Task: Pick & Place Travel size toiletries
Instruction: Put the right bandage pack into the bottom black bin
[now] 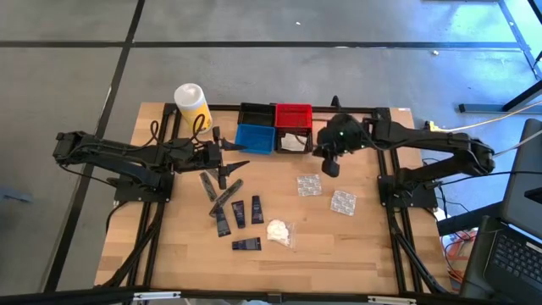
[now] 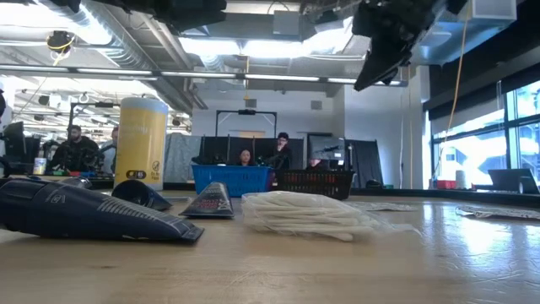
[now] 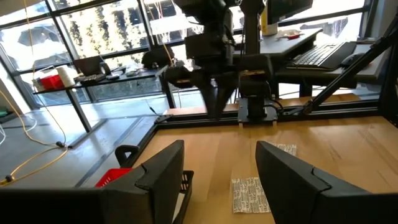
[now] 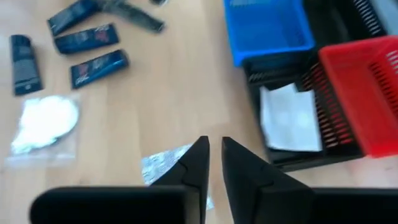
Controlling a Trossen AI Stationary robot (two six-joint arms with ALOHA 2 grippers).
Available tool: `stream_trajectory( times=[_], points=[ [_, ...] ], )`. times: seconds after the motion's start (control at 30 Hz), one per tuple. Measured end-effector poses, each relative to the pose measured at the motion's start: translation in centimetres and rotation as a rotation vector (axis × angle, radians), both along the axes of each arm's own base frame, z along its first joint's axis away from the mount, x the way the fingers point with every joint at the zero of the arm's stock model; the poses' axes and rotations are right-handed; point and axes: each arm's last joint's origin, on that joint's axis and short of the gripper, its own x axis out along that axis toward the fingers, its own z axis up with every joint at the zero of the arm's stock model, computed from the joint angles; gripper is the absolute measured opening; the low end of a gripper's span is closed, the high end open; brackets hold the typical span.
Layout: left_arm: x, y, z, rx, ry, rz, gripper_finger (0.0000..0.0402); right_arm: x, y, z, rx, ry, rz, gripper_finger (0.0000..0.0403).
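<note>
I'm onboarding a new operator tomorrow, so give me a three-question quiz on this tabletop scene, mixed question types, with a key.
1. True or false: the black bin in front of the red bin holds a white item.

2. Multiple choice: what stands at the table's far left corner?
A. a yellow container with a white top
B. a green bottle
C. a stack of plates

3. Fill in: the right end effector hovers beside the bins; the clear packet nearest it is the ____ of the two packets, the other lying closer to the right arm's base.

Key:
1. True
2. A
3. Left one, as seen from above
</note>
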Motion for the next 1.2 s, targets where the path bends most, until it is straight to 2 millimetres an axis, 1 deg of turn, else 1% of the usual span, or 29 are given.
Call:
stream_trajectory(
  times=[0.23, 0.47, 0.77, 1.07, 1.2],
  points=[
    [0.0, 0.0, 0.0, 0.0, 0.0, 0.0, 0.0196, 0.3, 2.6, -0.1, 0.039, 0.015, 0.034, 0.0021],
    [0.0, 0.0, 0.0, 0.0, 0.0, 0.0, 0.0196, 0.1, 5.1, -0.3, 0.024, 0.054, -0.012, 0.0004],
    [0.0, 0.0, 0.0, 0.0, 0.0, 0.0, 0.0196, -0.8, 7.7, -0.8, 0.021, 0.123, -0.119, 0.002],
    [0.0, 0.0, 0.0, 0.0, 0.0, 0.0, 0.0196, -1.5, 10.2, -0.9, 0.047, 0.118, -0.168, 0.0004],
    [0.0, 0.0, 0.0, 0.0, 0.0, 0.0, 0.0196, -1.8, 11.2, -0.9, 0.045, 0.112, -0.178, 0.0011]
  ],
)
